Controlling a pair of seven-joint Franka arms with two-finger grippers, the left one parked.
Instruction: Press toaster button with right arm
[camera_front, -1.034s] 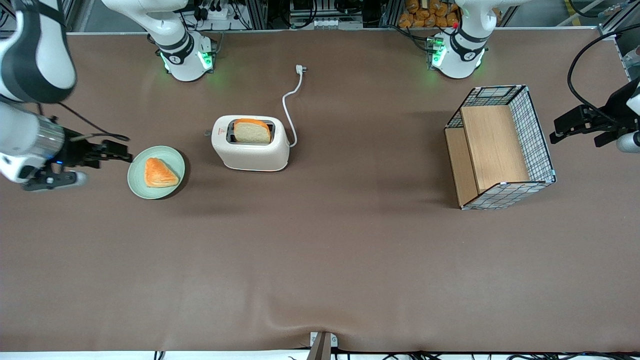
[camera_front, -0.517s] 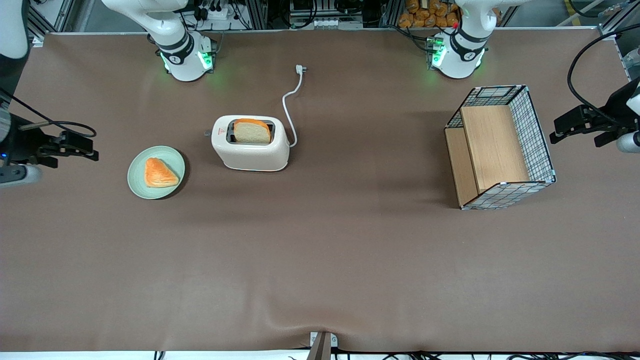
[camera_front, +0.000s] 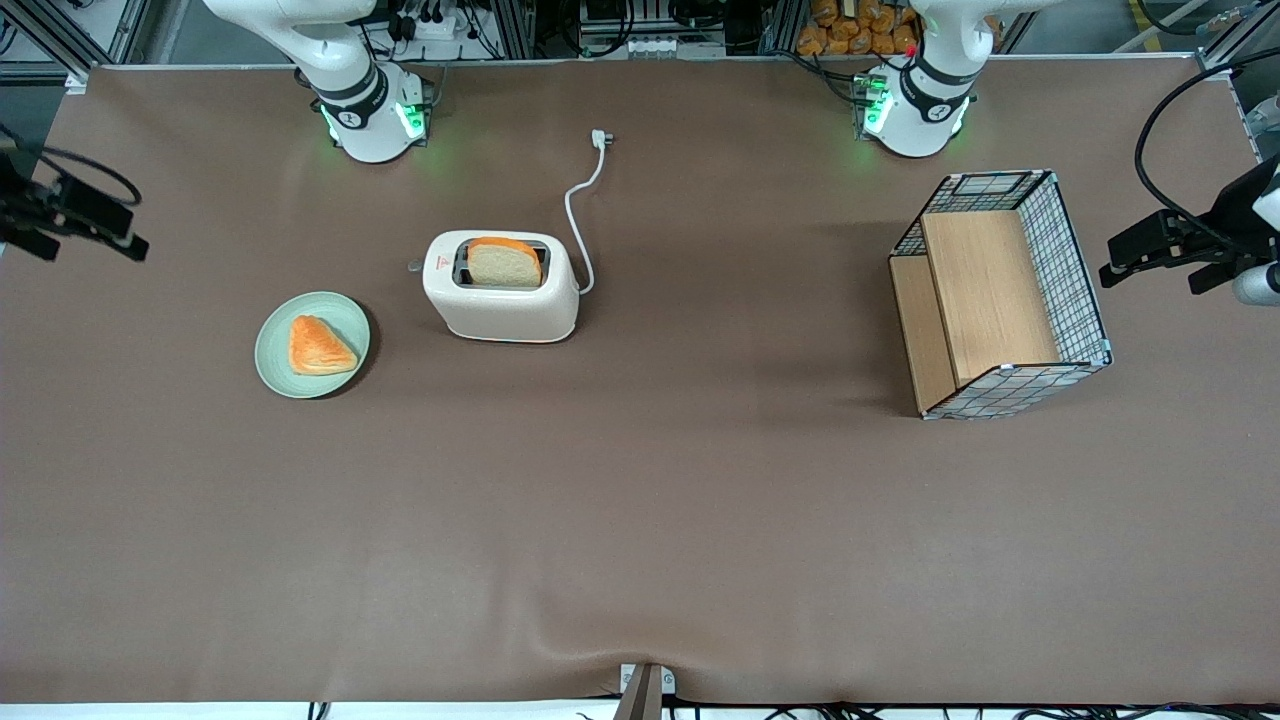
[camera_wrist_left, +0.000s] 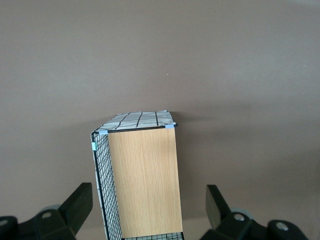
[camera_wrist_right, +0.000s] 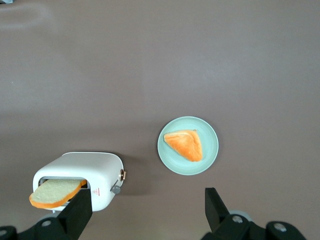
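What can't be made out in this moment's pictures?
- Right arm: in the front view only the claw and the base end show at the picture's edges; the arm's middle is cut off.
- Button: in the front view too small to tell whether it is pressed; the right wrist view shows it but not its travel.
- Toaster: the claw's finger covers one corner in the right wrist view.
- Slice: its lower part sits hidden in the slot.

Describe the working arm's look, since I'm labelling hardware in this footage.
Little shows now: the right arm's white, dark-banded base link with green lights, and its slim black two-finger tool trailing a black cable, at the working arm's table end. Its fingers are open.
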